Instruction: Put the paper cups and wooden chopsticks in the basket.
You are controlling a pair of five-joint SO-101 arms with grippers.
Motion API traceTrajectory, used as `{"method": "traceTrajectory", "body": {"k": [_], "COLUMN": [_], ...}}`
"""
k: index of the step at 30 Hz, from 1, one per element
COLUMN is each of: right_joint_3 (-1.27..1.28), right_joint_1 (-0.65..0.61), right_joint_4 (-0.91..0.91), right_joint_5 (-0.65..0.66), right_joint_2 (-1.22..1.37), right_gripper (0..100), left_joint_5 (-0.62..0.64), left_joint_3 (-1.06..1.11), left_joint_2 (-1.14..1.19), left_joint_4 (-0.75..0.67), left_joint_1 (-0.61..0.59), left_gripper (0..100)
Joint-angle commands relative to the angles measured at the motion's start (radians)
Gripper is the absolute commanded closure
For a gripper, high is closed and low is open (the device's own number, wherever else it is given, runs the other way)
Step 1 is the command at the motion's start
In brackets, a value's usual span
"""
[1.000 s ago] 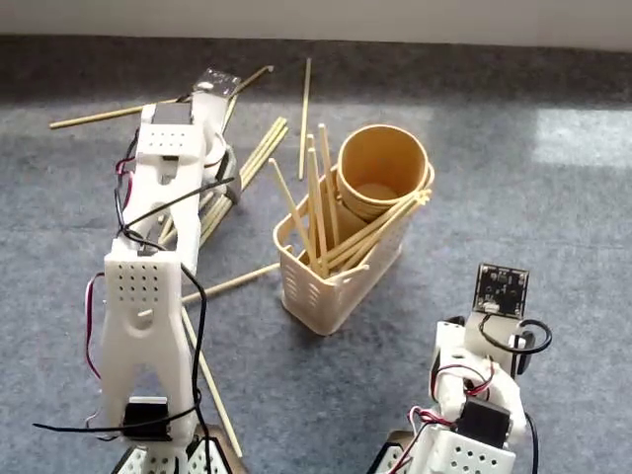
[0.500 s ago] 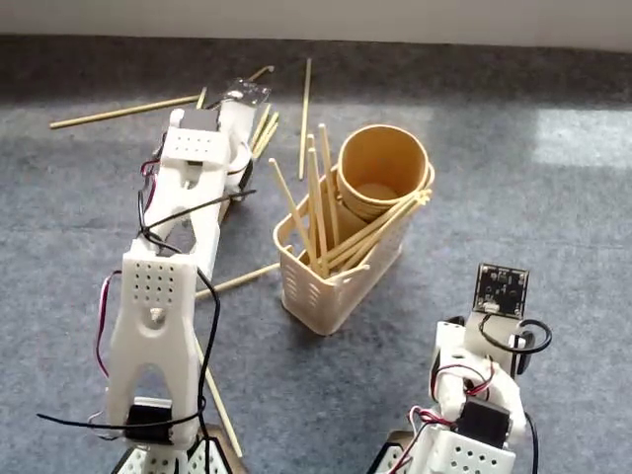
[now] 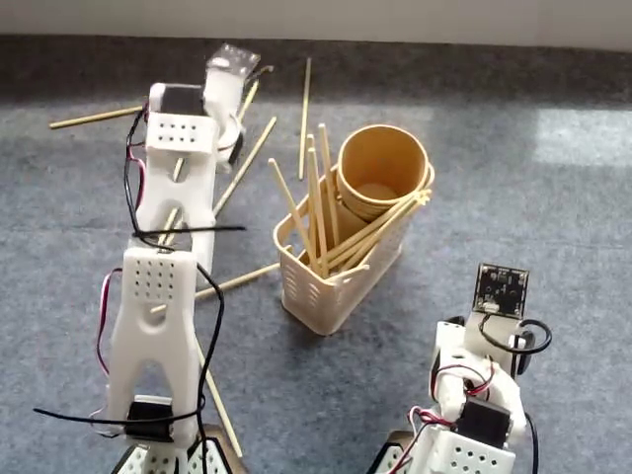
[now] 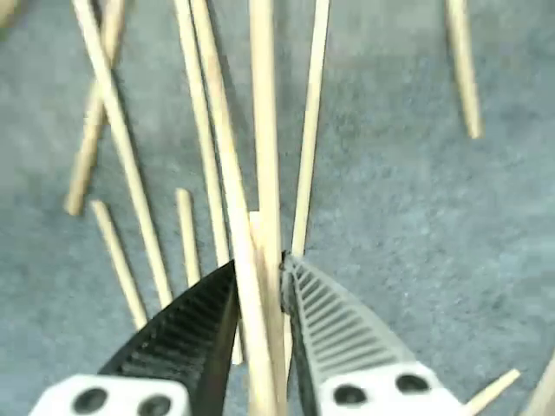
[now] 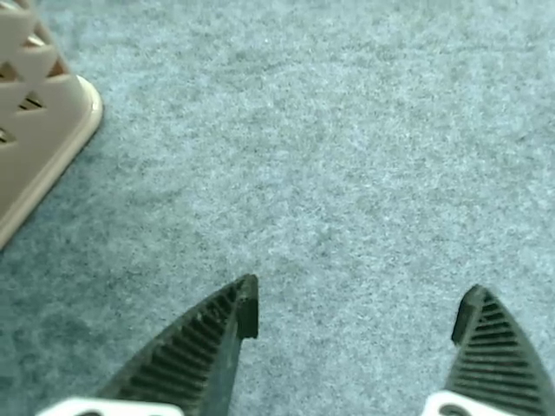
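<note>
Item one: basket (image 3: pixel 316 291), pale slatted plastic, standing near the middle of the worktop (image 3: pixel 553 227), whose surface is grey felt-like cloth. Contents: paper cup (image 3: pixel 383 168), upright at the basket's far-right end with its mouth open upward, and basketed chopsticks (image 3: pixel 318 212), a bunch standing on end beside the cup, several leaning across its rim. Item two, loose stock on the cloth: far-edge chopstick (image 3: pixel 304 104), lying with one end toward the far edge; far-left chopstick (image 3: pixel 94 118), near the far-left corner; basket-side chopstick (image 3: pixel 232 281), its end just beside the basket's left wall, though I cannot tell if it touches; near-edge chopstick (image 3: pixel 217 400), running toward the near edge beside my left arm's base. Item three: my left claw (image 4: pixel 260 264), over the far-left part of the worktop, pressed together on the held chopsticks (image 4: pixel 263 156), at least two sticks running lengthwise out past the tips. Scattered chopsticks (image 4: pixel 121 147) lie on the cloth beneath it. Item four: my right claw (image 5: pixel 360 303), spread wide with nothing between the tips, above bare cloth toward the near-right corner, with one corner of the basket close by.
</note>
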Motion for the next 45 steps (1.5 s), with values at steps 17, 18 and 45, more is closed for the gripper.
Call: {"method": "traceTrajectory", "body": {"k": [17,18,45], "right_joint_3": [0.093,0.093,0.093], "right_joint_1": [-0.002,-0.002,-0.004], "right_joint_4": [-0.019,-0.019,-0.019], "right_joint_5": [0.012,0.012,0.012], "right_joint_2": [-0.008,-0.008,-0.008], "right_gripper": [65.2,65.2,65.2], "left_joint_5": [0.190,0.190,0.100], "left_joint_3": [-0.157,-0.157,-0.153], "left_joint_2": [-0.814,-0.817,-0.817], "left_joint_4": [-0.020,-0.048,-0.341], "left_joint_1": [0.544,0.576,0.716], "left_gripper": [100,100,99]}}
